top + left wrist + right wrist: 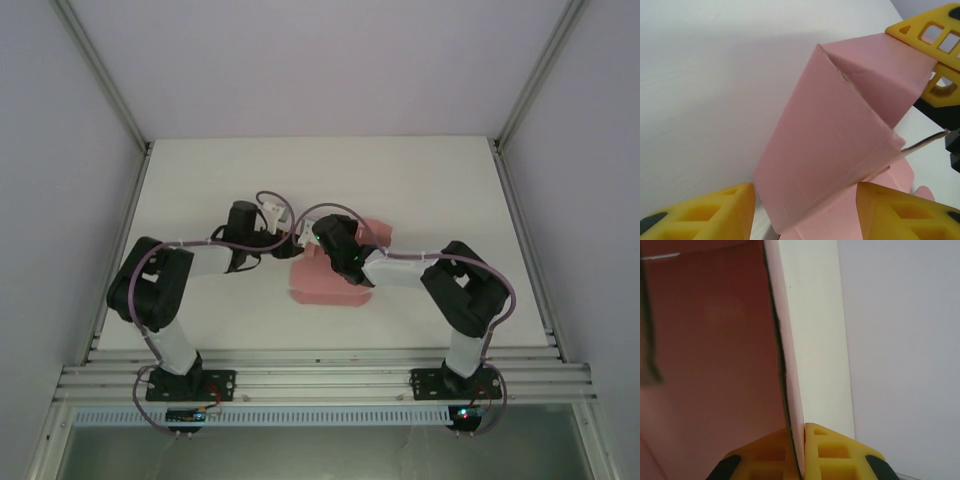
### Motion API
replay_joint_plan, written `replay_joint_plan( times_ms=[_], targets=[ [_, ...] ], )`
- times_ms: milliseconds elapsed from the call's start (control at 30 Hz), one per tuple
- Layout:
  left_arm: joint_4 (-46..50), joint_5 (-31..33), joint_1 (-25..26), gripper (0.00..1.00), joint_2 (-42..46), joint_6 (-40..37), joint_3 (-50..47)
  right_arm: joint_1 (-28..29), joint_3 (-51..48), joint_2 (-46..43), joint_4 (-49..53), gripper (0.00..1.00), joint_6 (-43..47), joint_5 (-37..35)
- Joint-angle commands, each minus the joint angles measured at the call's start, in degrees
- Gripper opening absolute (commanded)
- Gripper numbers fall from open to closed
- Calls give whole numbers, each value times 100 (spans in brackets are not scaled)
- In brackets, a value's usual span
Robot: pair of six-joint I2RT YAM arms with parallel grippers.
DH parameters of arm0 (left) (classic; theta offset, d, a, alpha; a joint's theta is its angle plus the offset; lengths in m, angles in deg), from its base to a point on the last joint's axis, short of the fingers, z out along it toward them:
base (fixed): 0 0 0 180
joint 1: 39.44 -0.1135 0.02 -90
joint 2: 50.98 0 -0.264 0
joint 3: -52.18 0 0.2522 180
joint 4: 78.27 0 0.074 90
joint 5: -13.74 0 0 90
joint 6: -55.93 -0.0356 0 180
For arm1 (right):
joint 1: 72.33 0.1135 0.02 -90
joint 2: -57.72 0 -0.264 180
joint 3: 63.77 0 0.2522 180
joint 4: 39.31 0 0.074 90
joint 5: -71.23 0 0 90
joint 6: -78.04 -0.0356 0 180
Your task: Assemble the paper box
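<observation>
- Pink thin card, the paper box [322, 287], lies near the middle of the white worktop [200, 180], partly folded up.
- In the top view its flat part spreads toward the near edge, while the rest sits under the two wrists that meet above it.
- The left arm [160, 290] and the right arm [465, 290] both reach inward from their bases, and their wrists come close together over the card.
- Seen from the left wrist, a broad panel stands tilted up from the flat sheet. It bends over a crease at its top into a second panel that slopes down on the far side, like a tent.
- The left pincer [805, 220] is apart. Its yellow fingers [705, 215] sit wide at either side of the foot of the raised panel, the right-hand one over a flat flap. Whether either touches the card cannot be told.
- The right pincer [796, 455] is clamped on the paper box. Its two yellow fingers [832, 450] press together on a thin panel seen edge-on, which rises straight up from them with its pink face to the right.
- In the left wrist view, this right pincer sits at the top right, at the far end of the sloping second panel.
</observation>
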Motion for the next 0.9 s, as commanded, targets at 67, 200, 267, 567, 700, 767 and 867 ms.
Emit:
replay_joint_plan(
  times_ms=[67, 200, 267, 567, 700, 767, 867],
  targets=[
    [-391, 1138, 335, 43, 6, -291, 94, 83, 71, -118, 327, 1, -459, 368],
    [-545, 2010, 577, 35, 102, -486, -32, 84, 72, -164, 454, 1, -582, 434],
    [-452, 2554, 728, 30, 116, -633, -16, 84, 52, -207, 472, 1, -668, 463],
    [-801, 3349, 961, 9, 112, -832, -219, 64, 16, -393, 792, 5, -1005, 696],
    [-1043, 4372, 1165, 0, 144, -1076, -369, 44, -3, -518, 969, 5, -1182, 828],
    [-970, 4731, 1254, 0, 87, -1232, -333, 23, 8, -560, 1044, 4, -1293, 890],
    [-923, 4870, 1314, 0, -50, -1273, -280, -4, 7, -606, 1163, 7, -1488, 1035]
  ],
)
